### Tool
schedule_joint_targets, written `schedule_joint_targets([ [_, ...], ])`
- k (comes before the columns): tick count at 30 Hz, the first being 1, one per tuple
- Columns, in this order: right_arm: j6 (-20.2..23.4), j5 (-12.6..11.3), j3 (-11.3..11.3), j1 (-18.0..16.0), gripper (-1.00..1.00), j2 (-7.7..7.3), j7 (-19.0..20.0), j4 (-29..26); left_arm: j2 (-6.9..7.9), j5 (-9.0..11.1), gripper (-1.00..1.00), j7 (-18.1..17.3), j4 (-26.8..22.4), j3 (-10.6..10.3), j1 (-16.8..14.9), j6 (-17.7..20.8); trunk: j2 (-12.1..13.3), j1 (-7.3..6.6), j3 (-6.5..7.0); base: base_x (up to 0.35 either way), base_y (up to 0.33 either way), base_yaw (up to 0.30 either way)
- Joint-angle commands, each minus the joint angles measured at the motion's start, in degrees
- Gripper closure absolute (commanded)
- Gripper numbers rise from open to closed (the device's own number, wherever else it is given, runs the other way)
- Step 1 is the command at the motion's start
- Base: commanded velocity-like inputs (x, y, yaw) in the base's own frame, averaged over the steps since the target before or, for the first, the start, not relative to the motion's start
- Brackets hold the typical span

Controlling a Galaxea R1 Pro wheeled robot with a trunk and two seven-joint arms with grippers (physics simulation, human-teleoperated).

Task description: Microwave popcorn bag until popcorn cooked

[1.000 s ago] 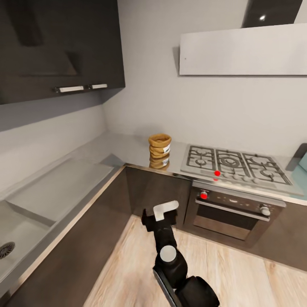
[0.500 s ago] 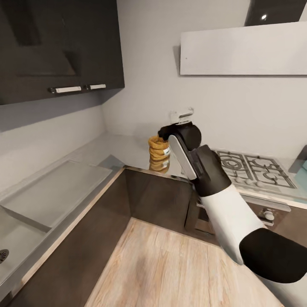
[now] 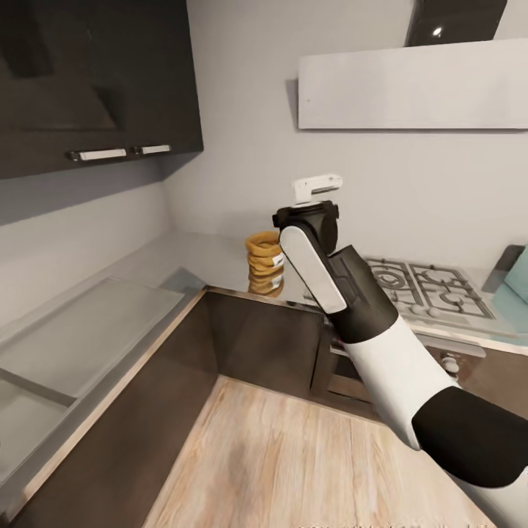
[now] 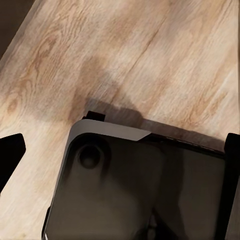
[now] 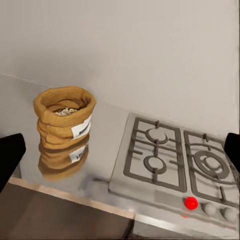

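Observation:
The tan-brown popcorn bag stands upright on the grey countertop, near the inner corner and left of the hob. In the right wrist view the popcorn bag shows its wide mouth with small pale popcorn kernels inside. My right arm is raised in front of the counter, with its wrist just right of the bag. My right gripper is open and empty. My left gripper is open over the floor and my own base. A pale light-blue box sliver, likely the microwave, shows at the right edge.
A steel gas hob lies right of the bag, with a red knob on its front. The white hood hangs above and the dark oven sits below. Dark wall cabinets, a drainer and wood floor surround me.
My right arm rose from low before the cabinets to counter height beside the bag. Since half a second ago it lifted slightly, and the camera shifted a little.

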Motion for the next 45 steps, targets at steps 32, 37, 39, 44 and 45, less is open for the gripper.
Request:
schedule_joint_targets([
  [32, -17.93, -31.41, 24.31, 0.51, -1.00, 0.01, -12.49, -2.53, 0.16, 0.09, -1.00, -0.09, 0.00, 0.31, -0.02, -0.16, -0.12, 0.03, -0.12, 0.000, 0.115, -0.170],
  [37, -17.93, -31.37, 24.36, 1.14, -1.00, 0.01, -12.51, -3.28, 0.15, 0.07, -1.00, -0.09, 0.00, 0.31, -0.16, -0.16, -0.12, 0.03, -0.12, 0.181, 0.004, 0.000],
  [39, -17.93, -31.36, 24.36, 1.29, -1.00, 0.01, -12.51, -3.32, 0.15, 0.09, -1.00, -0.09, 0.00, 0.31, -0.19, -0.16, -0.12, 0.03, -0.12, 0.332, 0.000, 0.000],
  [44, -17.93, -31.33, 24.36, 1.37, -1.00, 0.01, -12.45, -3.33, 0.15, 0.04, -1.00, -0.09, 0.00, 0.24, -0.20, -0.16, -0.12, 0.03, -0.12, 0.341, 0.000, 0.000],
  [45, -17.93, -31.33, 24.36, 1.39, -1.00, 0.01, -12.44, -3.33, 0.15, 0.03, -1.00, -0.09, 0.00, 0.23, -0.20, -0.16, -0.12, 0.03, -0.12, 0.343, 0.000, 0.000],
])
